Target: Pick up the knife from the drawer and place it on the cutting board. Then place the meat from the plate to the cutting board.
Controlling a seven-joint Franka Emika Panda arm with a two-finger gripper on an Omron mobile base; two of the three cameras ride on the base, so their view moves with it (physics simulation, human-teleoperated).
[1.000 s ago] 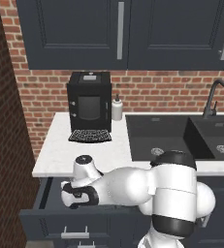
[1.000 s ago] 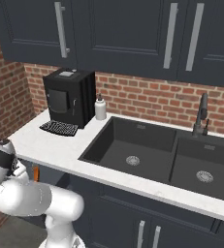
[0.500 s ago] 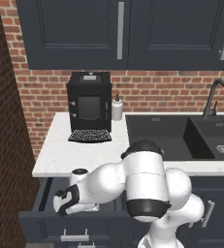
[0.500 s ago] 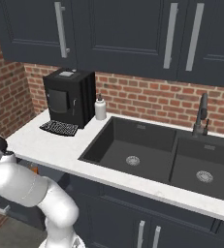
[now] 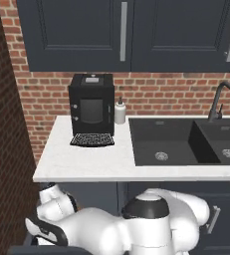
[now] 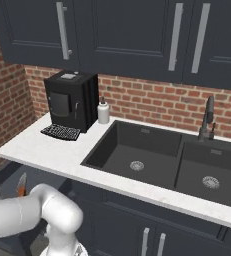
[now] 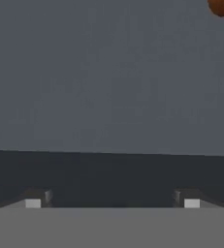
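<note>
The knife (image 6: pixel 21 184) lies in the drawer (image 6: pixel 7 176) below the left end of the counter; in the right base view its orange handle shows just left of the white arm, the blade too small to make out. In the hand view an orange-brown end of the knife (image 7: pixel 223 6) sits at the top right corner, on the drawer's flat grey floor (image 7: pixel 108 77); a darker band crosses below it (whether wall or shadow cannot be told). The gripper (image 7: pixel 112 202) shows its two fingertips (image 7: pixel 33 202) far apart with nothing between them; jaws released, well apart from the knife. In the left base view the arm bends low under the counter edge, toward the drawer (image 5: pixel 32 244).

On the white counter (image 5: pixel 86 162) stands a black coffee machine (image 5: pixel 91 107) against the brick wall; a small white soap bottle (image 5: pixel 120 111) just beside it; then a dark double sink (image 5: pixel 186 142) with a dark tap (image 5: pixel 219 99) at its back; dark cabinets (image 5: pixel 126 30) above.
</note>
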